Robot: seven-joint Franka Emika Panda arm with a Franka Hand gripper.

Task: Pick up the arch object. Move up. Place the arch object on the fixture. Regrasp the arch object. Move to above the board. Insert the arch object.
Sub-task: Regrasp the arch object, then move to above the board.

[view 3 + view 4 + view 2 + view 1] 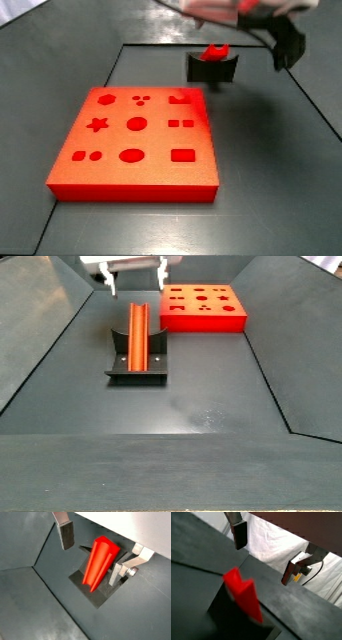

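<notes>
Dark grey counter (201, 406): arch object (138, 331) resting on fixture (136, 368). My fingers (66, 534) spread wide, empty, above it. Risk: an off-centre regrasp tips the bar off its notch.

The arch object (136, 332) lies on the fixture (135, 366), below the gripper (131, 276) and clear of its spread fingers (66, 535). The board (203, 308) sits well off to one side.

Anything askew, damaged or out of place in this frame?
Nothing stands out. The arch object lies straight along the fixture, seated in its notch. The hand hangs open above the bar's far end, not touching it. The board sits flat, its cut-outs unfilled.
</notes>
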